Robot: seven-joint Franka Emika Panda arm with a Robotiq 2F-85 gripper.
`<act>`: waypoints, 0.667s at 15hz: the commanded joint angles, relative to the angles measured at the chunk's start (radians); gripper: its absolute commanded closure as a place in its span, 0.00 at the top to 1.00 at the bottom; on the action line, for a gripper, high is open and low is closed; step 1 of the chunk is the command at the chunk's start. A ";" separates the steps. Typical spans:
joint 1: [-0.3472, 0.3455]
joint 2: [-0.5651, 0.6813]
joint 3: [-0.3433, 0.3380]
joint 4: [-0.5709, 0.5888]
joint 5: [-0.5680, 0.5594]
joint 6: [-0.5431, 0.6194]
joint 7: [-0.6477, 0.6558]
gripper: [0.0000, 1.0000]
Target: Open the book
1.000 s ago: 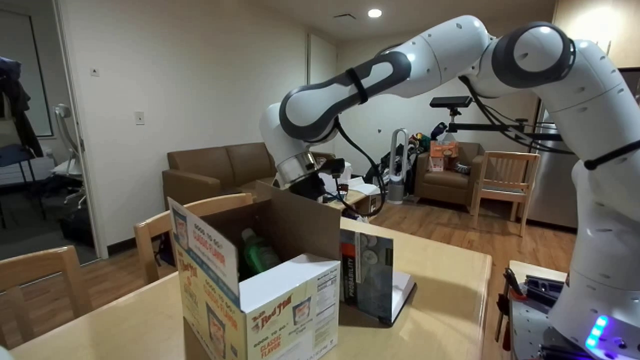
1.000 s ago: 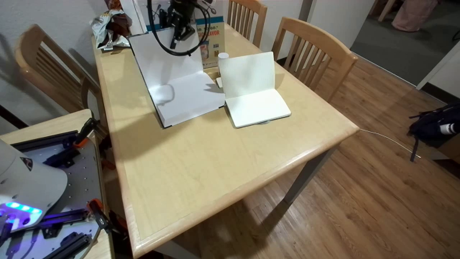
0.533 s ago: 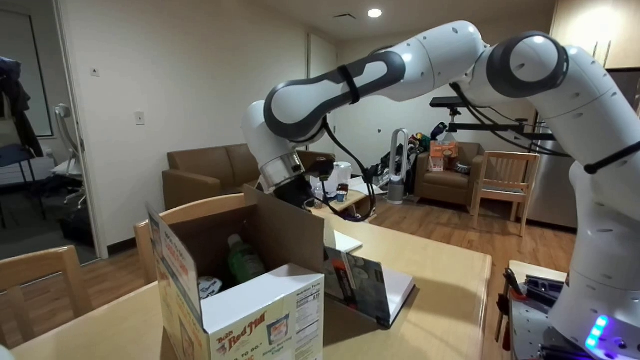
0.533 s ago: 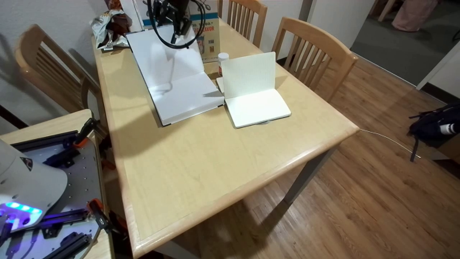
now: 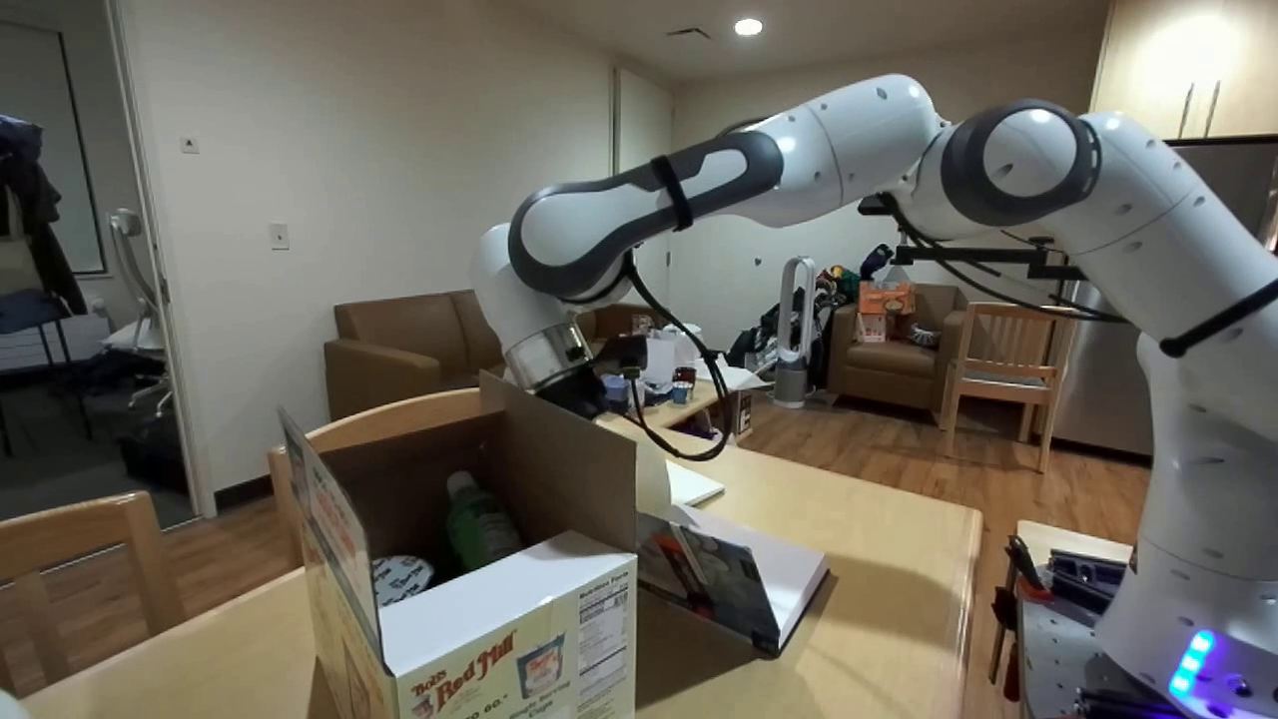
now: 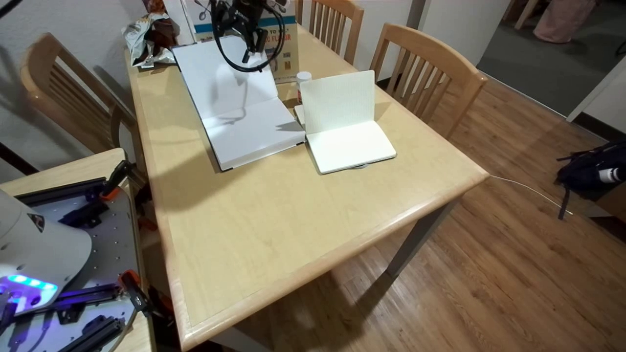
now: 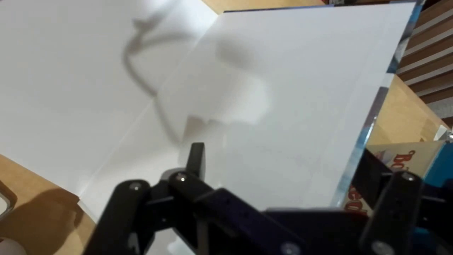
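The book [image 6: 254, 134] lies spread on the table, its white pages facing up. Its dark grey picture cover [image 5: 734, 579] is tilted back toward the cardboard box; whether the two touch, I cannot tell. In the wrist view the cover's white inner side [image 7: 300, 88] fills the middle. My gripper [image 7: 282, 152] stands open at the cover's far edge. One finger [image 7: 196, 159] is over the white inner side, apart from it as far as I can see; the opposite finger [image 7: 368, 173] shows past the edge, partly hidden behind the cover. A box flap hides the fingers in an exterior view.
The big printed box [image 5: 479, 659], flaps up, holds a green bottle [image 5: 484, 524] and stands behind the cover. Beside the book are a spread notebook [image 6: 349, 146] and a white-capped bottle [image 6: 303, 84]. A crumpled snack bag [image 6: 151, 41] and wooden chairs [image 6: 430, 73] border the table.
The gripper has gone from nearly shut to open. The cover has swung from nearly upright to leaning well back, and the box has shifted away from the book. The arm has moved the gripper a little way at about the same height.
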 commanded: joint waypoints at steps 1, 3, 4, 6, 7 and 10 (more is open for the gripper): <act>-0.045 0.095 0.025 0.114 0.056 -0.046 -0.021 1.00; -0.059 0.138 0.031 0.152 0.085 -0.055 -0.032 1.00; -0.064 0.160 0.036 0.171 0.099 -0.066 -0.038 1.00; -0.065 0.197 0.038 0.213 0.109 -0.099 -0.033 1.00; -0.062 0.213 0.036 0.233 0.108 -0.114 -0.023 1.00; -0.050 0.165 0.016 0.183 0.088 -0.097 -0.020 1.00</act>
